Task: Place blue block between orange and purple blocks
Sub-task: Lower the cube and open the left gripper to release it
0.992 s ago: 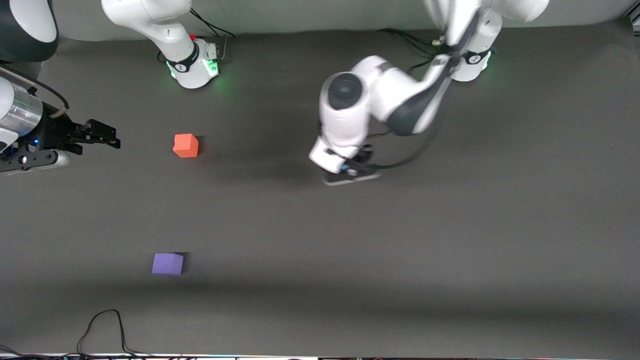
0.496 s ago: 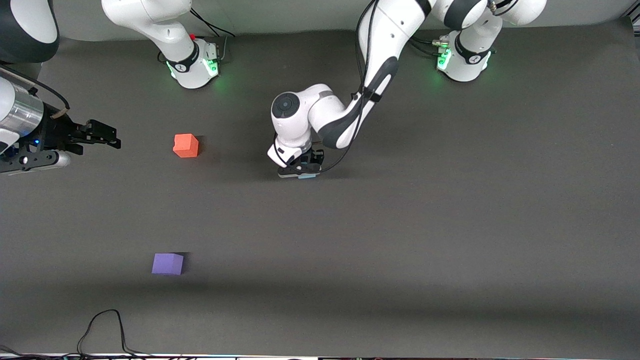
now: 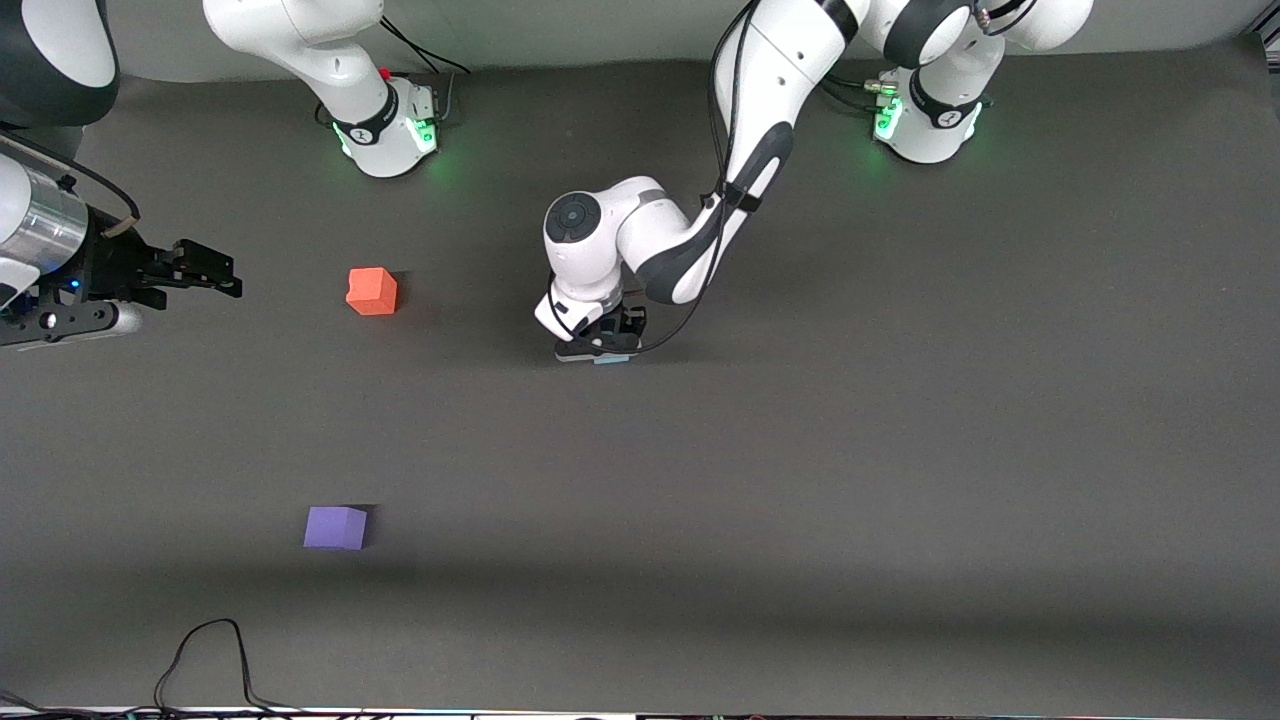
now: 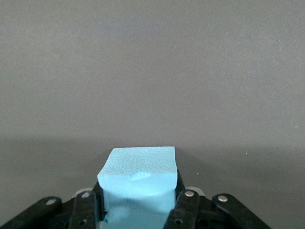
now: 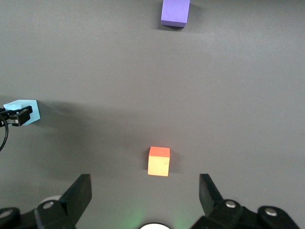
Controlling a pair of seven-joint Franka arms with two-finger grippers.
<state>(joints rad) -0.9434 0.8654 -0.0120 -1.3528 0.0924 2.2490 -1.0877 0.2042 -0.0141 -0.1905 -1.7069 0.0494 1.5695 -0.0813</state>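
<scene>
My left gripper (image 3: 598, 347) is shut on the light blue block (image 3: 612, 358) and holds it low over the middle of the table. In the left wrist view the blue block (image 4: 140, 174) sits squeezed between the black fingers (image 4: 187, 206). The orange block (image 3: 372, 291) lies toward the right arm's end. The purple block (image 3: 336, 527) lies nearer the front camera than the orange one. My right gripper (image 3: 218, 274) waits open and empty at the right arm's end. The right wrist view shows the orange block (image 5: 159, 161), the purple block (image 5: 175, 13) and the blue block (image 5: 23, 111).
The arm bases (image 3: 385, 130) (image 3: 930, 115) stand at the table's back edge. A black cable (image 3: 210, 655) loops on the mat near the front edge. The dark mat (image 3: 900, 450) is bare toward the left arm's end.
My left arm has swung toward the right arm's end with the blue block and come down a good way. The right arm and the orange and purple blocks have not moved.
</scene>
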